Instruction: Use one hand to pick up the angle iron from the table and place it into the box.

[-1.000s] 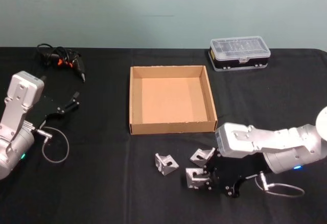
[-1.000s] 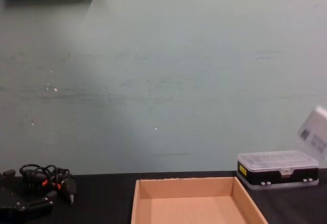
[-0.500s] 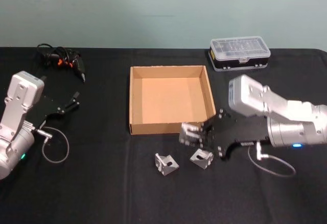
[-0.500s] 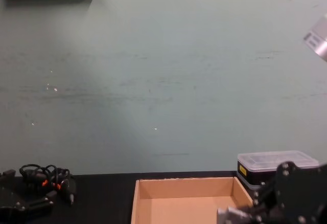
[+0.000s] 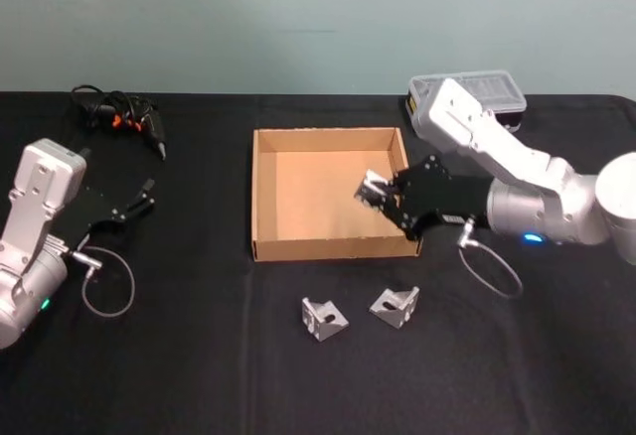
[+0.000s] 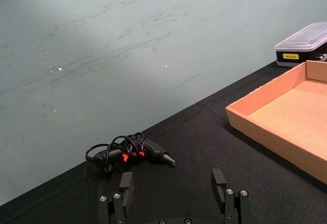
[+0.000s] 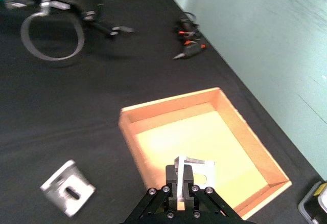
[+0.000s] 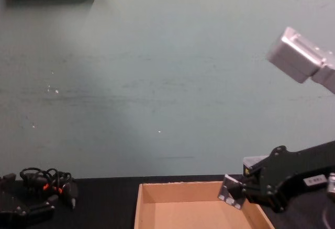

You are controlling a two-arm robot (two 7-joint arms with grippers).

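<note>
Two spare angle irons point(image 5: 324, 317) lie on the table point(image 5: 179, 375) just in front of the box point(image 5: 331, 249) in the head view. My right gripper point(image 5: 382, 195) is clenched on a third angle iron point(image 5: 372, 186), carried in the air over the right side of the box, close to its right wall. My left gripper point(image 5: 134, 204) sits parked well off to the left of the table.

From the left wrist view, that gripper's fingers point(image 6: 218, 178) stand spread with nothing between them.

In the right wrist view the jaws pinch one thin flange of the angle iron point(image 7: 195, 168), with the cardboard floor showing beneath it.

The chest view has the piece point(image 8: 230, 194) hanging tilted just above the rim, again towards the right wall and not over the middle.

That is my worry. If I let go from here, I judge the iron could clip the right wall or rim and tumble out onto the table. The hold is on a narrow edge, so a jerk could let it swivel or slip early. Released from this height, it might also bounce. I would move further inward and lower before opening.
</note>
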